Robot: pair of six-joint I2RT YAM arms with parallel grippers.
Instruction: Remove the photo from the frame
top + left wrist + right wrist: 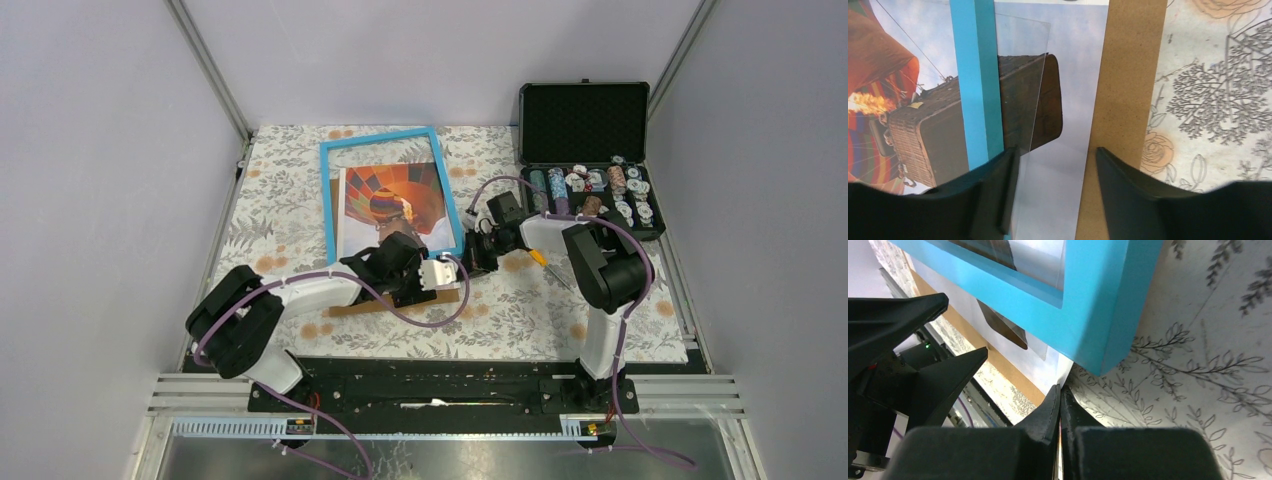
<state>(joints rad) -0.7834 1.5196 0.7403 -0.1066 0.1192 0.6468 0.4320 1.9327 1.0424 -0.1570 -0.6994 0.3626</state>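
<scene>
Right claw [1060, 387] is clenched tight, its two black fingertips pressed together just off the near right corner of the frame [1098, 300]. The white corner of the photo [1057, 366] runs straight into the seam between those tips, so it is grasping the print by that corner.

Left claw [1055, 150] is released, with its fingers spread wide and nothing between them in contact. It hangs over the strip where the print pokes out past the frame's near bar. One finger [993, 200] sits by the blue bar, and the other [1128, 195] is over the brown backing board [1128, 75].

From above, the blue frame [327, 200] lies flat on the desk [520, 310], which is covered with a floral cloth. The balloon photo [385, 195] shows through the opening, filling its near part, while the cloth is visible through the far part.

In the left wrist view the print's pale sky [1068, 50] and the brown basket reach beyond the blue bar [975, 75]. They lie on top of the backing board. A clear pane [1020, 40] also sticks out from under the bar and covers part of the basket. The board [350, 308] juts out toward the arm bases, under the left arm.

An open black case [585, 120] stands at the far right of the desk, well apart from the frame, with small round items in its lower half. A small yellow-handled tool [540, 258] lies on the cloth beside the right arm.
</scene>
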